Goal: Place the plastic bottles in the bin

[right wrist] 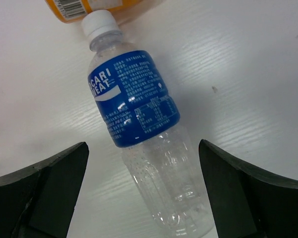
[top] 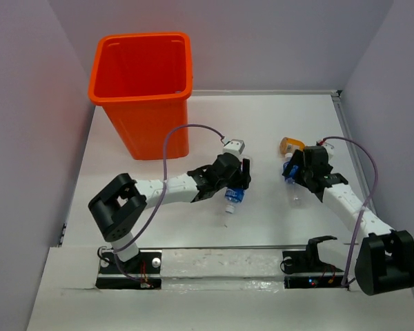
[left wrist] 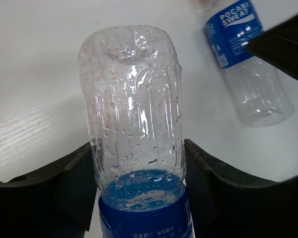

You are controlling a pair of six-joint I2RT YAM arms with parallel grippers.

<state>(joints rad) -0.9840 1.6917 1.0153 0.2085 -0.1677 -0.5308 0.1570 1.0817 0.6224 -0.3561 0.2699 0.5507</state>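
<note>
Clock directions here read the top view, with 12 o'clock at the far side of the bench (top: 276, 124). The bin (top: 141, 89) stands upright at about 10 o'clock on the bench, mouth up.

The left gripper (top: 240, 181) is near the middle of the bench, at 4 o'clock from the bin and well apart from it. It is clamped on a clear bottle (left wrist: 134, 114) with a blue label. In the left wrist view both fingers (left wrist: 74, 188) press the bottle's sides just above the label, and its ribbed base points away from the camera. I cannot tell whether this bottle is touching the bench or lifted off it.

The right gripper (right wrist: 143, 148) is at 3 o'clock from the left one and stands wide. Its fingers sit on either side of a Pocari bottle (right wrist: 134, 99) without touching it. That bottle lies flat on the bench. Its white cap is against or just beside an orange bottle (top: 291, 145); which of the two I cannot tell. The orange bottle lies at about 11 o'clock from the right gripper.
</note>
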